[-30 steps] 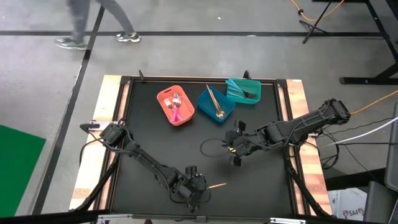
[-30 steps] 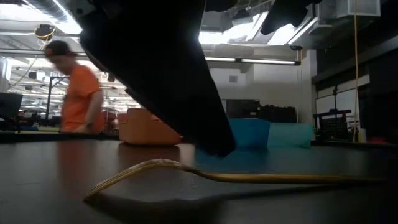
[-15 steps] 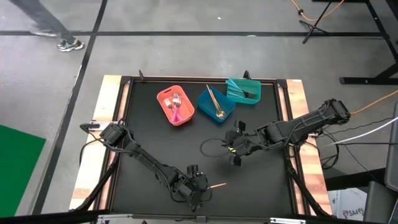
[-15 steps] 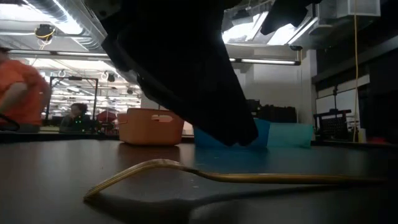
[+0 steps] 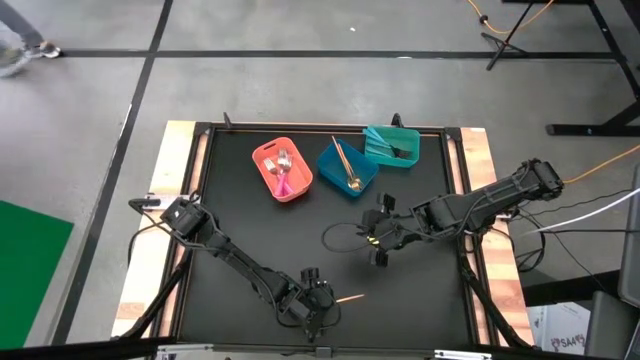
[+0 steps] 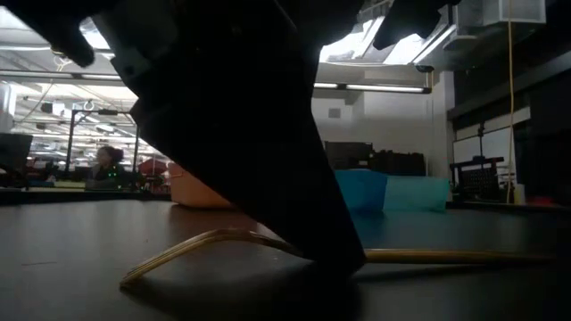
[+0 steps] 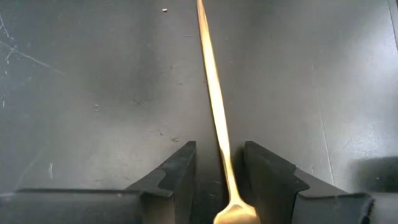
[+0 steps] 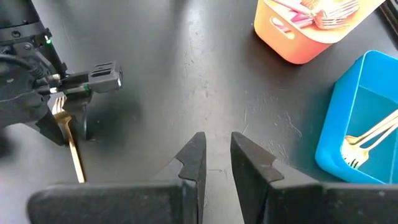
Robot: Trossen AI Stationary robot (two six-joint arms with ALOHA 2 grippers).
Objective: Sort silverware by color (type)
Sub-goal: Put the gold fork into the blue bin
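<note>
We see pink forks (image 5: 284, 176) in the orange bin (image 5: 266, 158), gold ones (image 5: 345, 165) in the blue bin (image 5: 330, 162) at 12 o'clock; left gripper (image 7: 219, 180) sits slightly open astride a gold fork (image 7: 211, 93), not clamped; right gripper (image 8: 216, 158) is nearly closed, empty.

Black table (image 5: 250, 225) top, light wood side strips. Gold fork (image 7: 214, 106) on it, shiny, all one tone. Orange bin (image 5: 283, 171) holds pink-handled pieces with silver heads (image 5: 284, 160). Blue bin (image 5: 346, 168) holds gold pieces (image 8: 367, 140). Teal bin (image 5: 392, 146) holds light-blue handles. Both arms dark, near black; left tool (image 7: 219, 186) and right tool (image 8: 216, 163) black. Floor grey with dark lines, green patch (image 5: 30, 265) at one side.
</note>
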